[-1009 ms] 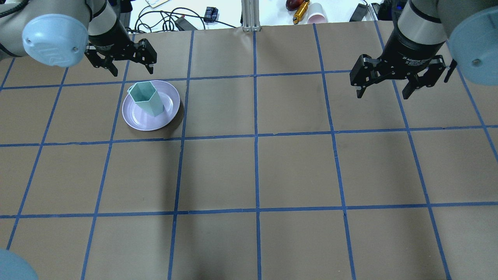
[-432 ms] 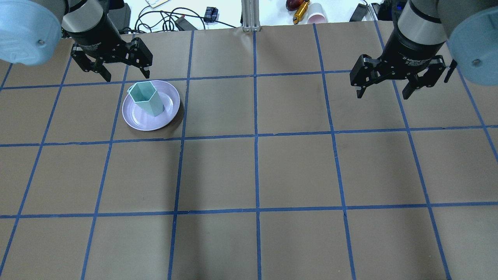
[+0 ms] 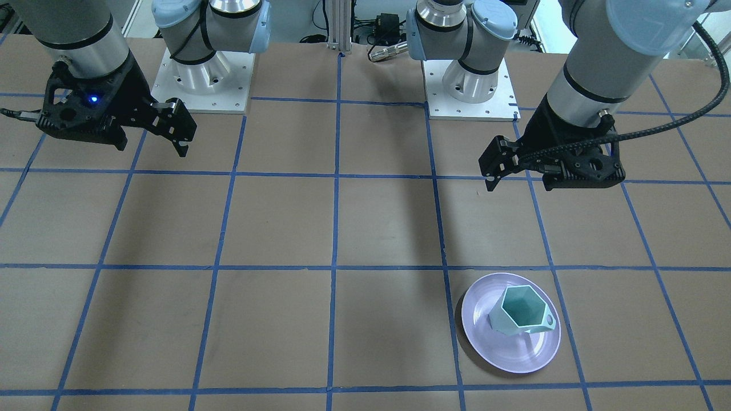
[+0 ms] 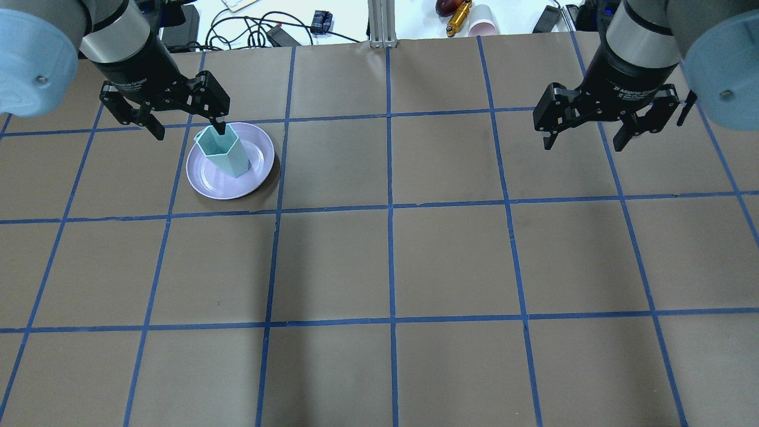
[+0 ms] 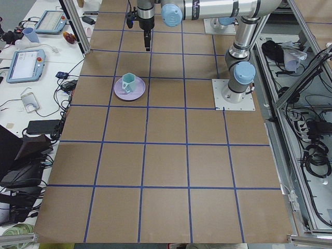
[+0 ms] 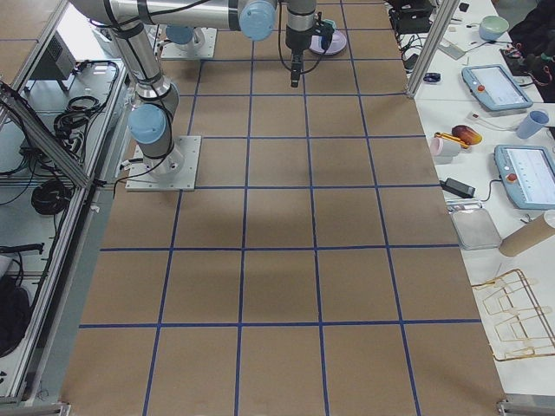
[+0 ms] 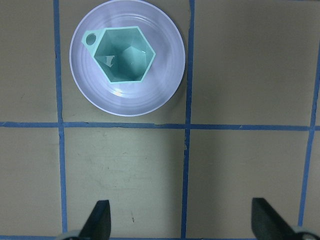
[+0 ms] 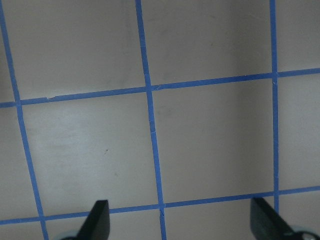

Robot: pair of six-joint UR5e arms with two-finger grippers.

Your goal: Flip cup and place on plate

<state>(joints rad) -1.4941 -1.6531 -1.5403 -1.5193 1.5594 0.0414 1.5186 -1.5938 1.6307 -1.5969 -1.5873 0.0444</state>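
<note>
The mint-green hexagonal cup (image 4: 222, 151) stands upright, mouth up, on the lavender plate (image 4: 204, 181) at the far left of the table. Both show in the front view, cup (image 3: 522, 311) on plate (image 3: 502, 351), and in the left wrist view, cup (image 7: 124, 60) on plate (image 7: 150, 97). My left gripper (image 4: 190, 131) is open and empty, high above the table on the near side of the plate. Its fingers (image 7: 100, 220) are spread wide, well clear of the cup. My right gripper (image 4: 583, 146) is open and empty over bare table at the far right.
The brown table carries a blue tape grid (image 4: 389, 207). Cables (image 4: 249, 29), a pink paper cup (image 4: 483, 21) and small items lie beyond the far edge. The two arm bases (image 3: 203, 80) stand at the robot's side of the table.
My left gripper has moved left and then nearer in the overhead view, so one fingertip now overlaps the cup's rim there. The cup, plate and right gripper have not moved.
</note>
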